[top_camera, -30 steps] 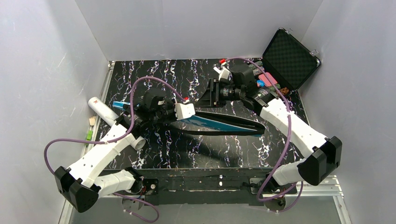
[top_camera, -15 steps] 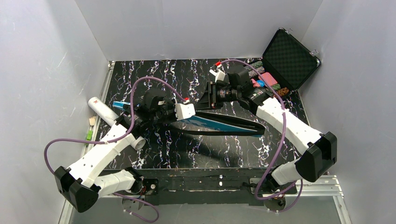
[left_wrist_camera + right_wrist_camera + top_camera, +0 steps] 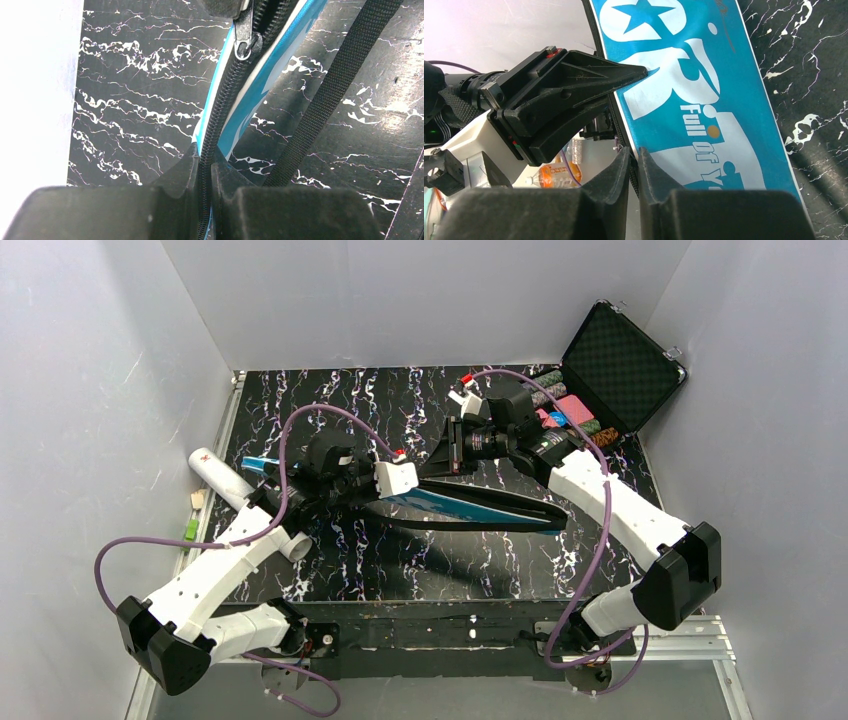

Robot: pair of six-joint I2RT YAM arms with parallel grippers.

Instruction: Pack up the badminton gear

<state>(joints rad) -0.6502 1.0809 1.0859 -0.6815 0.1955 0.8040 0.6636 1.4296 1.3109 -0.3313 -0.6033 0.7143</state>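
White walls [image 3: 420, 300] close in a black, white-veined table [image 3: 330, 400]. At its far right corner a black hard case [image 3: 625, 365] stands with the foam-lined lid raised and coloured chips [image 3: 570, 412] in its tray; the right arm's elbow and wrist pass just in front of it. Along the left edge lies a long white tube [image 3: 222, 478], partly covered by the left arm and close beside the bag.

Across the middle of the table the blue bag [image 3: 460, 505] is held up on its edge between the two arms, its narrow end pointing right. A black webbing strap [image 3: 335, 90] trails off it onto the table. The bag's face carries a blue star on a white oval, large white letters and a smaller line beginning "Full of". A black zip runs round the rim, with a metal zip pull [image 3: 243, 47] hanging on it.

The left gripper [image 3: 205, 162] is pinched tight on that zip edge. The right gripper [image 3: 634, 160] has its fingers nearly together on the same rim, with the left gripper's black body just beside it.
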